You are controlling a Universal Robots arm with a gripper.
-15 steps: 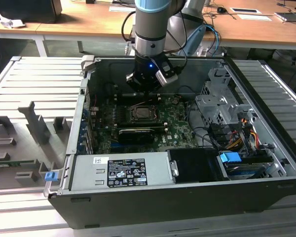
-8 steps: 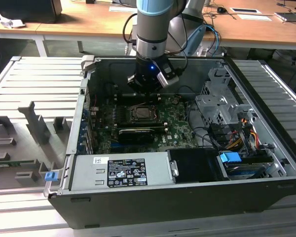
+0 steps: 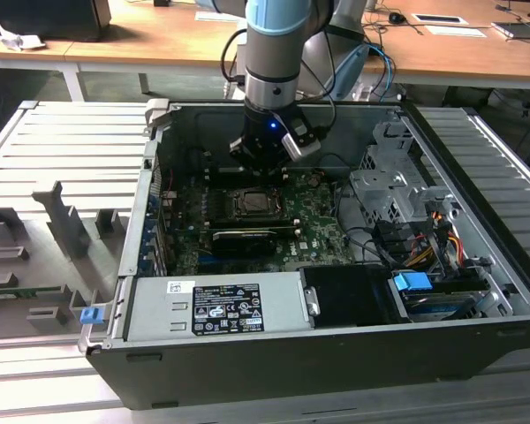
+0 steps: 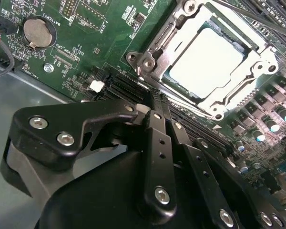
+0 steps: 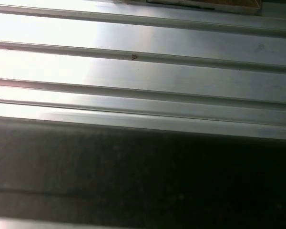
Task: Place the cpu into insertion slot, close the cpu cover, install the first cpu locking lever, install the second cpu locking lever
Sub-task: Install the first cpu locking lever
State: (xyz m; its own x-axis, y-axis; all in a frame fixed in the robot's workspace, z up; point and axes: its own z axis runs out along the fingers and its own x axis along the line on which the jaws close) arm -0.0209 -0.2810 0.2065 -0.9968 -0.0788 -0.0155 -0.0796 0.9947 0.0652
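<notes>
- The black two-fingered hand [image 4: 155, 102] of the arm hangs inside the open dark computer case [image 3: 336, 353], above the green circuit board [image 3: 314, 225]; in the second wrist view its fingers lie pressed together at a narrow point and hold nothing.
- The small flat square cpu with the pale silver-grey top [image 4: 205, 62] sits in the upper right of the second wrist view, already lying in the square black insertion slot with the metal rim [image 3: 254, 205], which shows at the centre of the exterior view.
- The thin silvery cpu cover with its square window [image 4: 181, 28] lies down around the chip, framing it; I judge it closed, or nearly so.
- Whether either locking lever is latched I cannot tell.
- The relation that matters: in the second wrist view the socket lies just beyond the fingertips, up and to the right, apart from them, with the near corner of the frame closest to the hand.
</notes>
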